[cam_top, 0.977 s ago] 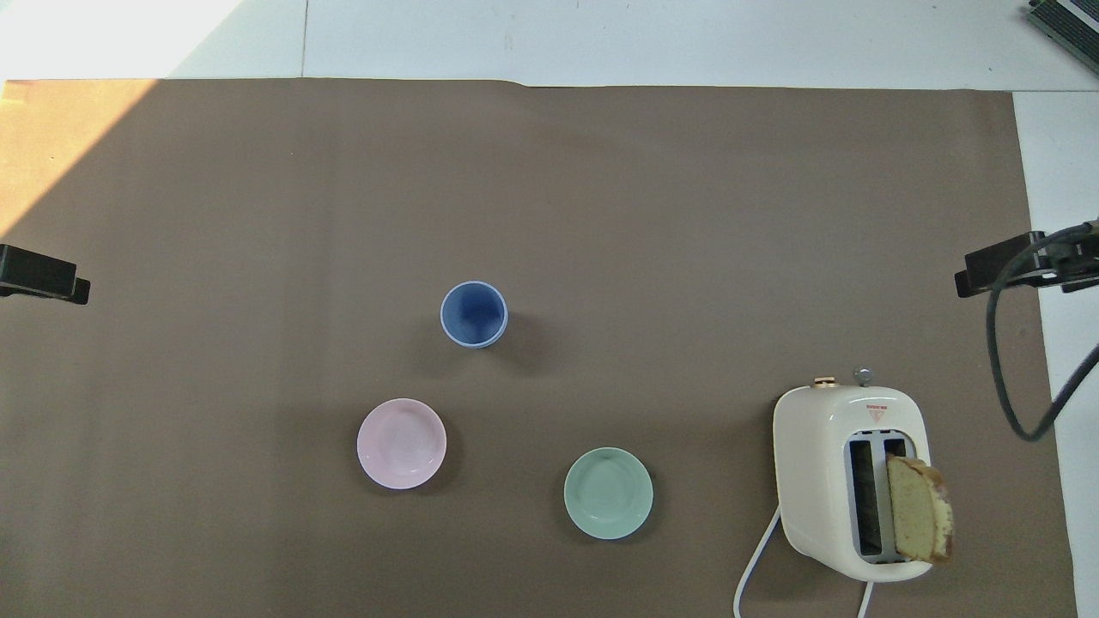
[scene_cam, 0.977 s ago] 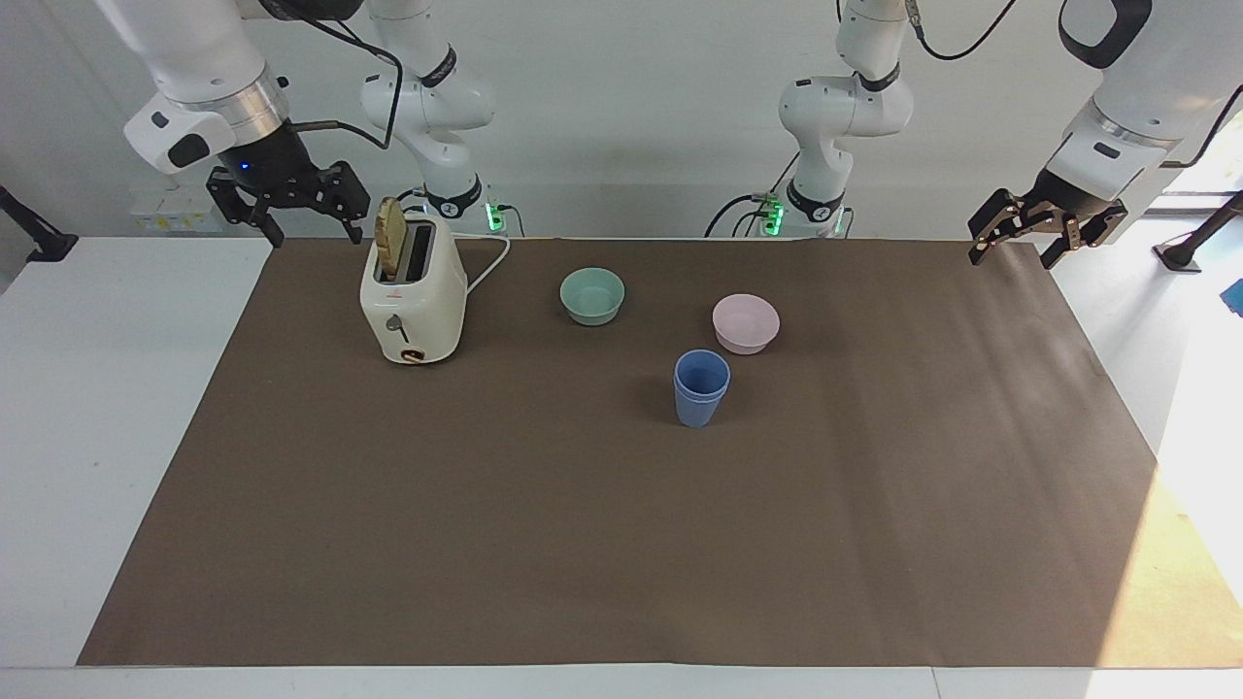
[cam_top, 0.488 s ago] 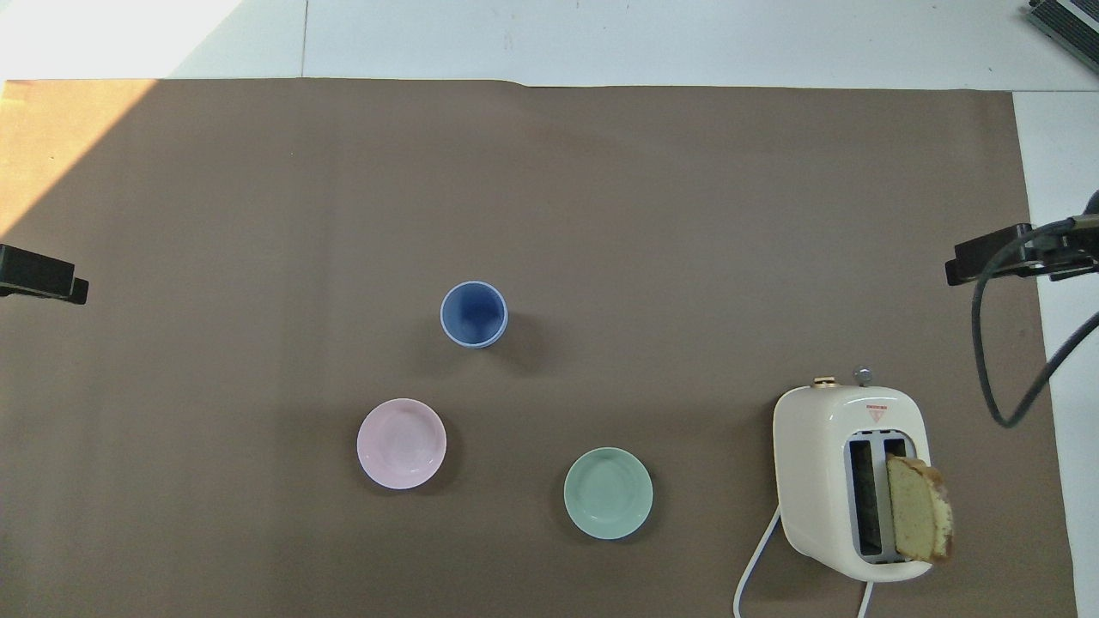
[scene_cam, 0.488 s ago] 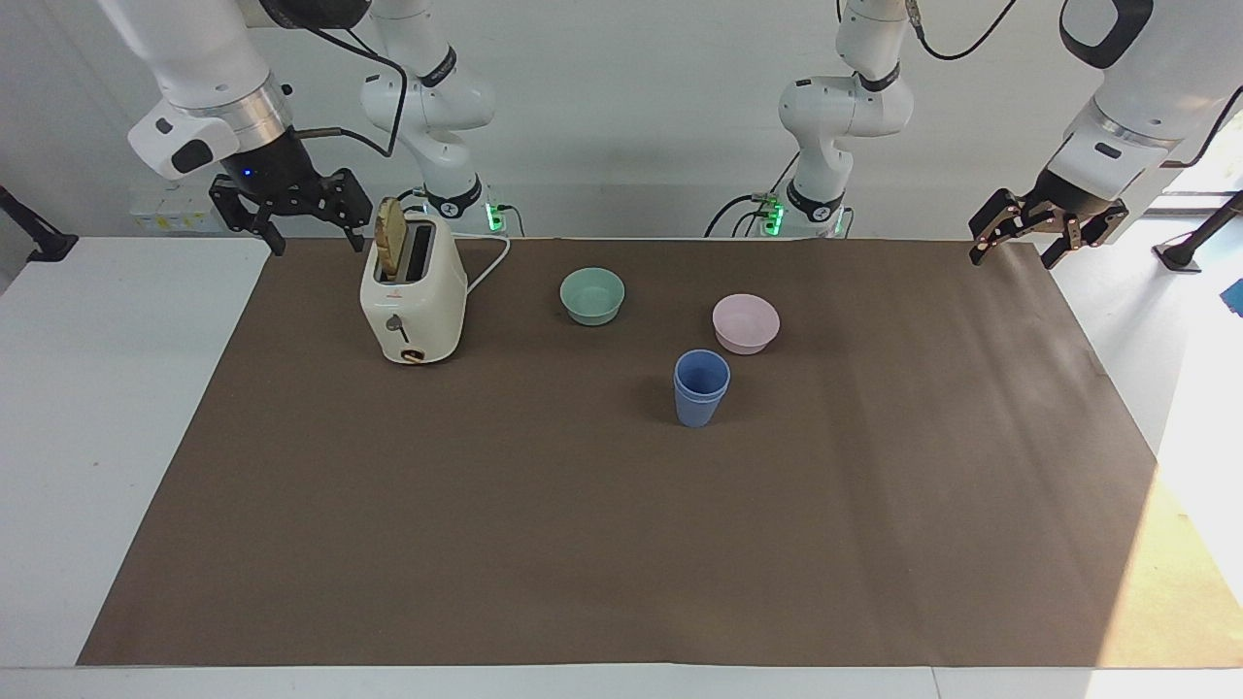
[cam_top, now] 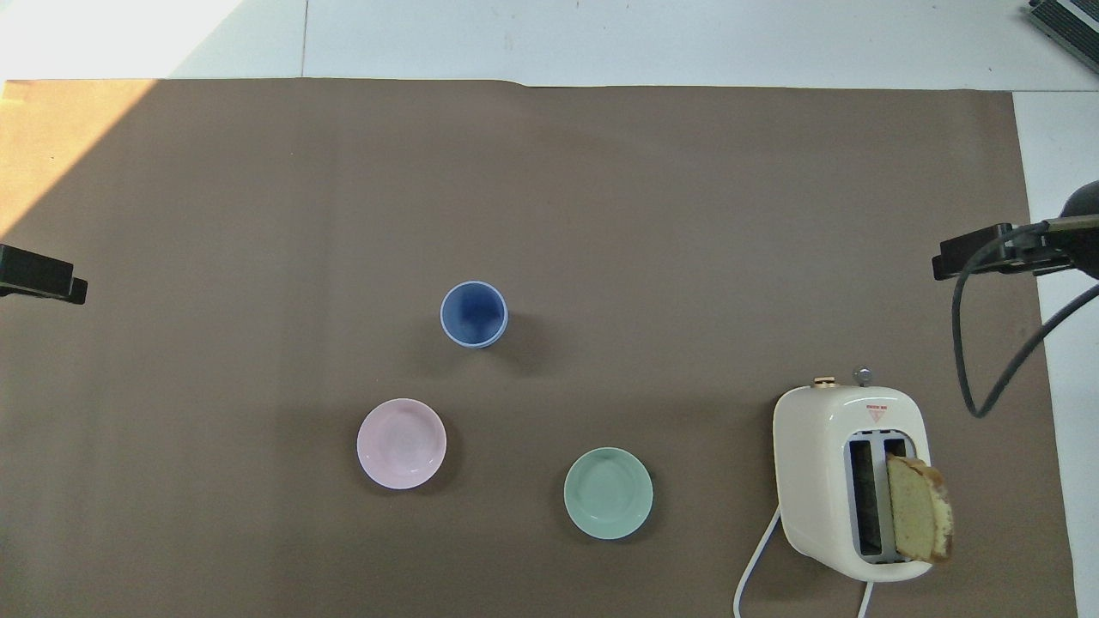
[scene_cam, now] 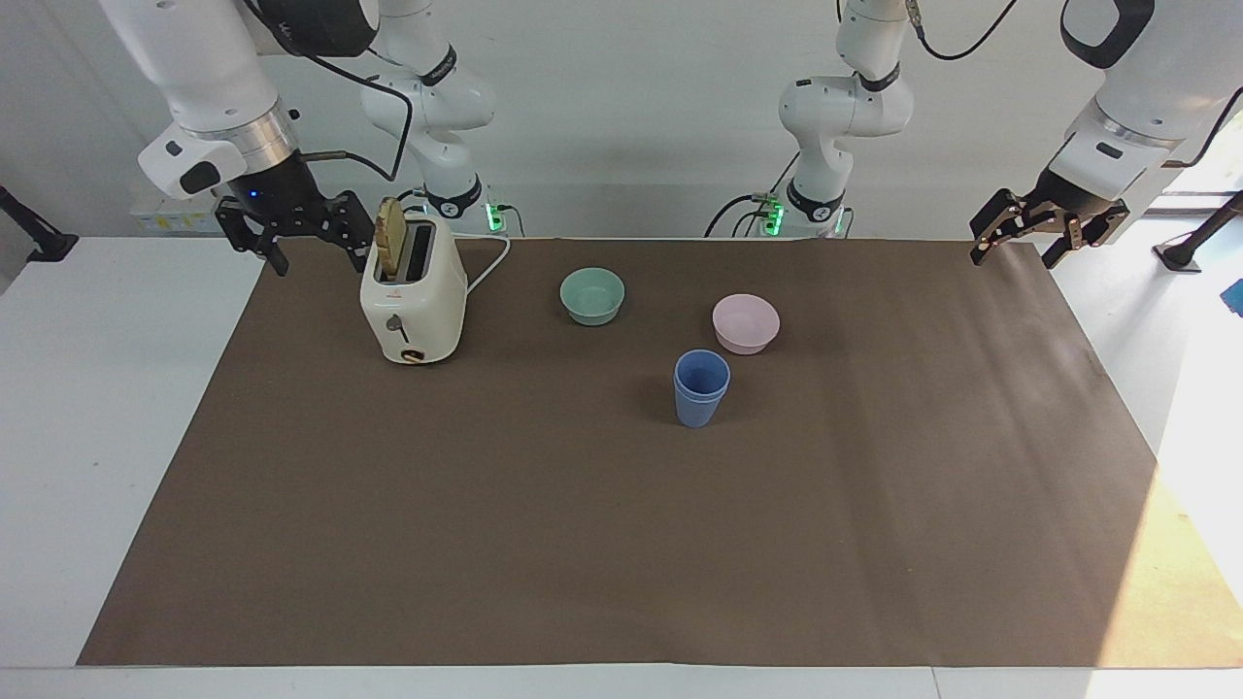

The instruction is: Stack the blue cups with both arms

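Observation:
The two blue cups stand nested, one inside the other, upright on the brown mat; from above they appear as one blue cup stack with a pale rim. My right gripper hangs open and empty over the mat's edge beside the toaster. Over the mat's corner at the left arm's end, my left gripper is also open and holds nothing. Both are well apart from the cups. From above only black fingers of the left gripper and fingers of the right show at the sides.
A pink bowl and a teal-green bowl sit nearer to the robots than the cups. A cream toaster with a slice of bread stands toward the right arm's end, its white cord trailing.
The right gripper has come down a little and shifted closer to the toaster, its cable swinging with it. The left gripper, cups and bowls stay where they were.

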You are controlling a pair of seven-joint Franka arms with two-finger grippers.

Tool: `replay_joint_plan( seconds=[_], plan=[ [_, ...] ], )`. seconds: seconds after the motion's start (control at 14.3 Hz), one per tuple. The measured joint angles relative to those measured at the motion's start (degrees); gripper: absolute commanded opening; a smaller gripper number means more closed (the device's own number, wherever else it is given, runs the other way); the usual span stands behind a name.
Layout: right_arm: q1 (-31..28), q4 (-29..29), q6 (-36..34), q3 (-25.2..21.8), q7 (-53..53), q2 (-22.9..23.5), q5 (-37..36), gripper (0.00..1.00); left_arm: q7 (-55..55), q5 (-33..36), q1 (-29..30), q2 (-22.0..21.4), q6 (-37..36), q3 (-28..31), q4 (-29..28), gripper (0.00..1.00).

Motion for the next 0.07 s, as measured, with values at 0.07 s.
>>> replay_joint_plan(
  seconds=[0.07],
  plan=[
    [0.0,-0.01,0.0,0.0,0.0,-0.09,0.0,1.0,-0.01,0.0,0.0,0.0,0.0,0.02,0.0,1.0]
  ],
)
